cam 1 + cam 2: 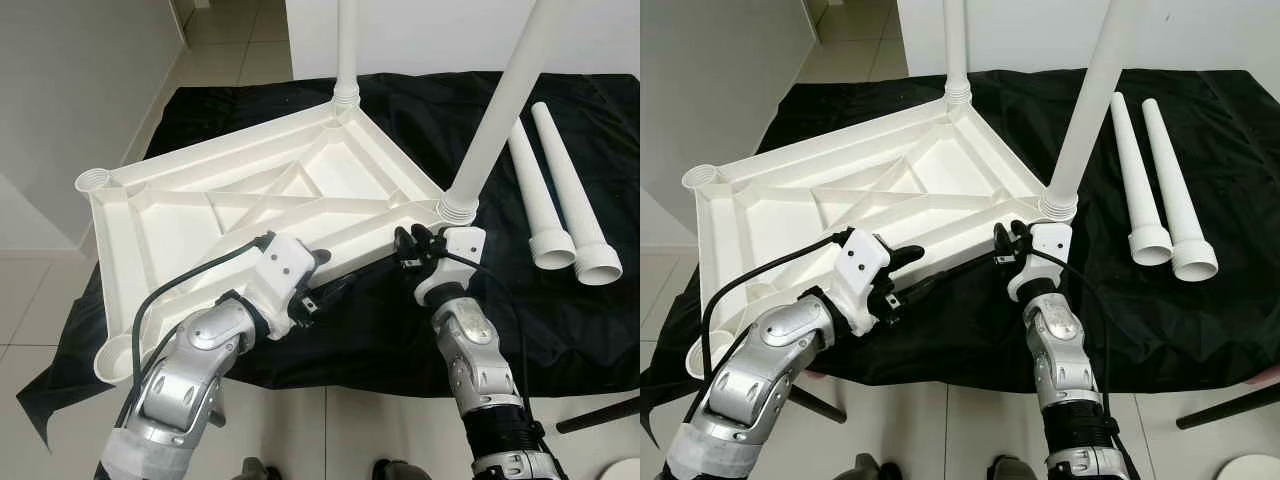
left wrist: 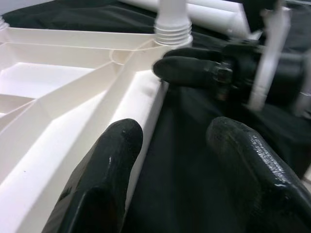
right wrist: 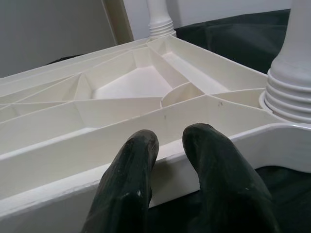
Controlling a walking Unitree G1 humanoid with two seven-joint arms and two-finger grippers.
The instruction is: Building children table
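Note:
A white children's table top (image 1: 200,215) lies upside down on a black cloth (image 1: 560,330). One white leg (image 1: 346,50) stands in its far corner socket. A second leg (image 1: 495,110) stands in the right corner socket (image 1: 458,208). Two loose legs (image 1: 535,195) (image 1: 578,200) lie side by side on the cloth to the right. My left gripper (image 1: 322,280) is open at the top's near rim, one finger (image 2: 104,174) over the rim and the other over the cloth. My right gripper (image 1: 408,245) points at the same rim (image 3: 194,160) beside the right leg, its fingers nearly together on nothing.
Two empty sockets show at the top's left corners (image 1: 93,181) (image 1: 115,360). The cloth ends at tiled floor (image 1: 30,300) near my feet. A white wall (image 1: 60,90) stands at the left. A dark rod (image 1: 600,415) lies at the bottom right.

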